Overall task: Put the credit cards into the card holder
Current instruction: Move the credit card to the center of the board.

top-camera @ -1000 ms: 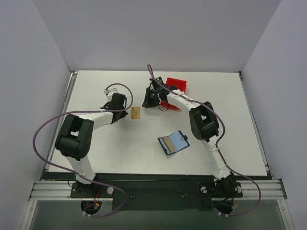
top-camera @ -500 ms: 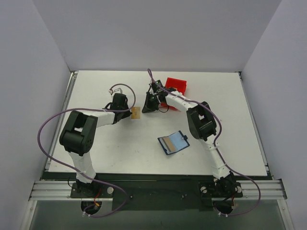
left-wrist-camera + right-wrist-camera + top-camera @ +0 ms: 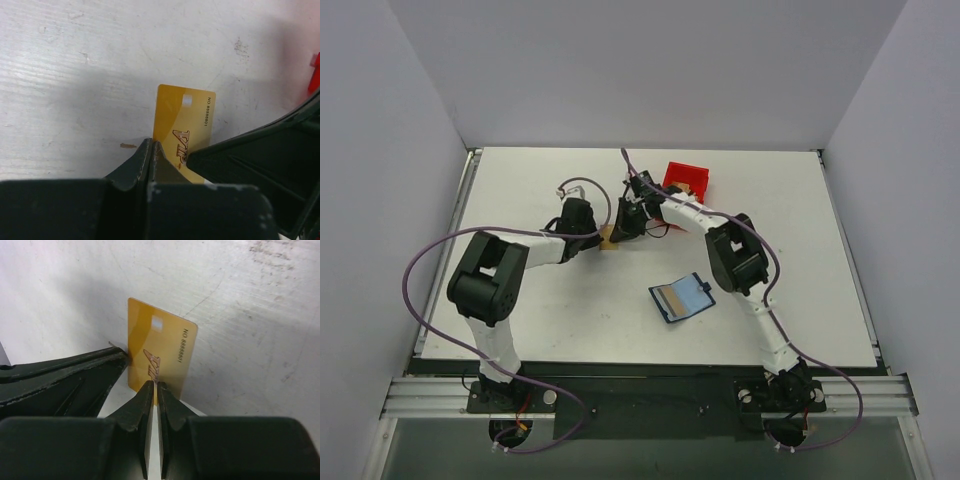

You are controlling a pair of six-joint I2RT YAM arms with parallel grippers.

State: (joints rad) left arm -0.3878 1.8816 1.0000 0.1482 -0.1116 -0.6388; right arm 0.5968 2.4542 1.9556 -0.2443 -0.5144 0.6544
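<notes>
Credit card (image 3: 186,120): thin, stiff, light and slick, lying flat and face up on the white table (image 3: 800,250) between the two grippers. Well apart from the card holder (image 3: 681,298), unfolded nearer the arm bases, seemingly with another tan card (image 3: 672,298) inside.

Left gripper (image 3: 151,150): jaws together, tips against one long edge of the card.

Right gripper (image 3: 152,390): jaws all but together, tips over the near short edge, clamped on nothing.

Probably too flat for a straight pinch. Likely best to pin one edge, tip the other up, then grip across the raised edge. Apt to skid under any sideways push.
</notes>
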